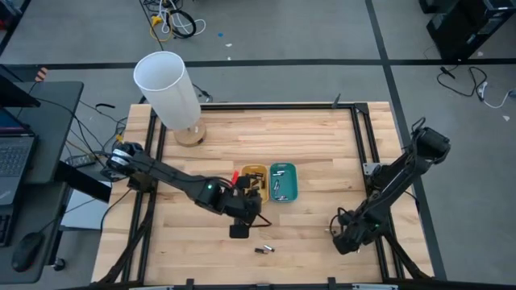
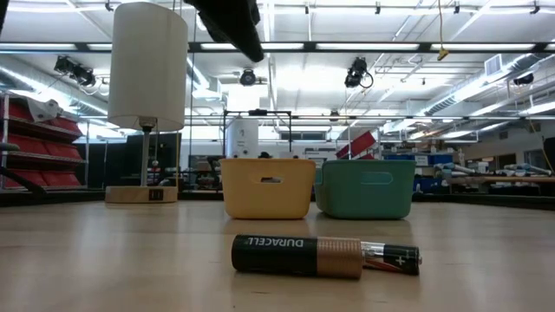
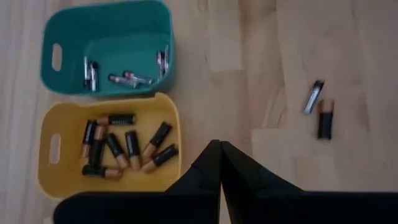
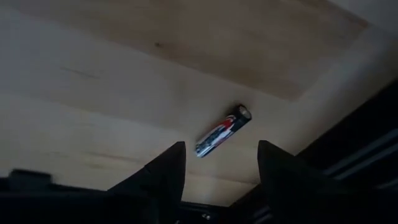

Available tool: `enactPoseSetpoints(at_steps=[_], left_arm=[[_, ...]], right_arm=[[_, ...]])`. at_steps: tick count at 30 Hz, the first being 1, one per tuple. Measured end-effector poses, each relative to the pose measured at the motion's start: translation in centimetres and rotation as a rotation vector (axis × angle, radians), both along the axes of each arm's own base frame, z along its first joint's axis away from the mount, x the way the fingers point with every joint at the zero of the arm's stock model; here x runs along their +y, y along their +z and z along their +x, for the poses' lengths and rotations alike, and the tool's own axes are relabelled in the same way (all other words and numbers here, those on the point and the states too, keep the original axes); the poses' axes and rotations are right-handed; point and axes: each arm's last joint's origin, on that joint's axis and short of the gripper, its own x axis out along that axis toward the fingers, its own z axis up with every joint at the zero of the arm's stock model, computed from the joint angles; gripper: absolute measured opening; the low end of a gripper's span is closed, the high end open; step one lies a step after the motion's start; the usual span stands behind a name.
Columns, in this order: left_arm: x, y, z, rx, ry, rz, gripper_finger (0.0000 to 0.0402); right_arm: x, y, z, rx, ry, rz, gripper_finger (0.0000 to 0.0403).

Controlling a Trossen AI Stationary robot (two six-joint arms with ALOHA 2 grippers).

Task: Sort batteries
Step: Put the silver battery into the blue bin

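Two small trays stand side by side mid-table: a yellow tray [image 3: 59, 180] with several dark, copper-ended batteries [image 3: 127, 146] and a teal tray [image 3: 62, 37] with several slim silvery ones [image 3: 127, 78]. Two loose batteries lie on the wood near the front edge, a thick one [image 2: 295, 256] and a slim one [image 3: 314, 96]. My left gripper [image 3: 221, 168] is shut and empty above the table, just in front of the yellow tray. My right gripper [image 4: 217, 165] hangs open low over the table's right front part, and another battery [image 4: 222, 130] lies on the wood just beyond its fingertips.
A white-shaded lamp [image 1: 169, 89] on a wooden base stands at the table's far left. A black frame rail [image 1: 359, 161] runs along the table's right side next to my right arm. Bare wood lies between the trays and the right rail.
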Motion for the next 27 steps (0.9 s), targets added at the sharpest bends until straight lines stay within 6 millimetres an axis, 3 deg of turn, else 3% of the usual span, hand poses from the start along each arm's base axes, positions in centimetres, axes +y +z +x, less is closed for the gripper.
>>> enactPoseSetpoints(at_steps=[10,22,27], left_arm=[[-0.1,-0.1,-0.1,0.023,-0.017,-0.041,0.0017],[0.4,-1.1,-4.1,0.396,0.100,0.053,0.0017],[-0.2,-1.2,-5.3,0.467,0.119,0.096,0.0017]], right_arm=[[-0.4,-1.1,0.5,0.013,0.039,-0.018,0.0139],[0.5,-1.7,1.5,-0.074,0.025,0.010,0.0083],[0.1,-2.4,1.8,-0.040,0.083,0.022,0.0033]])
